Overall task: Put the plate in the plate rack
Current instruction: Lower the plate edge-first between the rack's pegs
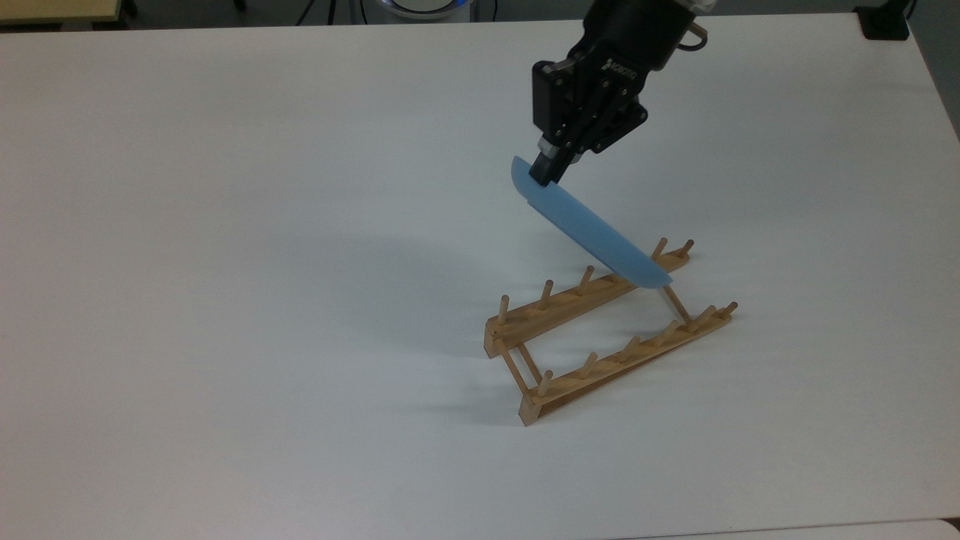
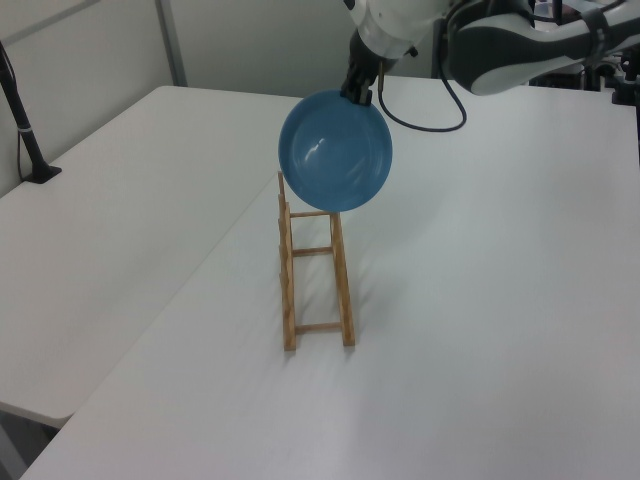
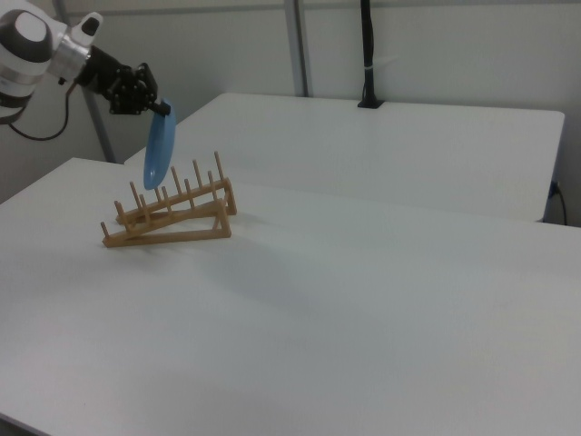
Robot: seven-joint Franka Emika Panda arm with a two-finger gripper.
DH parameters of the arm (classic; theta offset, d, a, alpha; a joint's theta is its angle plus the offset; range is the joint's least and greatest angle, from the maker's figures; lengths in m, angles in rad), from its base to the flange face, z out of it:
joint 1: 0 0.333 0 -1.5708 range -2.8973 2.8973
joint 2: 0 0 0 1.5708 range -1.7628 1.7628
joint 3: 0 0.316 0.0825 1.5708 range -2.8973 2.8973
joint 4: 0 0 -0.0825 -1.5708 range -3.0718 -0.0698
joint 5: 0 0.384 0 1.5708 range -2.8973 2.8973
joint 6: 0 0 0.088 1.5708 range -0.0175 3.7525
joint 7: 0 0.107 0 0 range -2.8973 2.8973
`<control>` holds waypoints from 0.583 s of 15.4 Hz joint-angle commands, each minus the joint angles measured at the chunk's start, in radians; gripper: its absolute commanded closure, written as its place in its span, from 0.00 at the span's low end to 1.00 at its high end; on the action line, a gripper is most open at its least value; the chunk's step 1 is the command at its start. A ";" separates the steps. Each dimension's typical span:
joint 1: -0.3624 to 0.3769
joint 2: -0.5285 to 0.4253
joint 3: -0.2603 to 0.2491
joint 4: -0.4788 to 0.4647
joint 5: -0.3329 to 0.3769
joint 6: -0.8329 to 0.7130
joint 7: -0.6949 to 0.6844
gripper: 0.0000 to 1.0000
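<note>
My gripper (image 1: 545,174) (image 2: 357,95) (image 3: 163,109) is shut on the upper rim of the light-blue plate (image 1: 589,231) (image 2: 335,151) (image 3: 160,150). The plate hangs nearly on edge in the air, its lower edge just above the far end of the plate rack (image 1: 592,341) (image 2: 315,270) (image 3: 172,216). In the left view the plate's hollow face is toward the camera. The wooden rack lies on the white table (image 1: 262,262), with upright pegs along both rails. I cannot tell whether the plate touches a peg.
A second white table (image 3: 399,145) stands beside this one. A black pole (image 2: 25,130) rises from the other table at the left view's left. A black block (image 1: 885,22) sits at the top view's top right corner.
</note>
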 commanded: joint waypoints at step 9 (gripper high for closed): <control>0.061 -0.011 -0.004 -0.003 -0.156 -0.116 0.019 1.00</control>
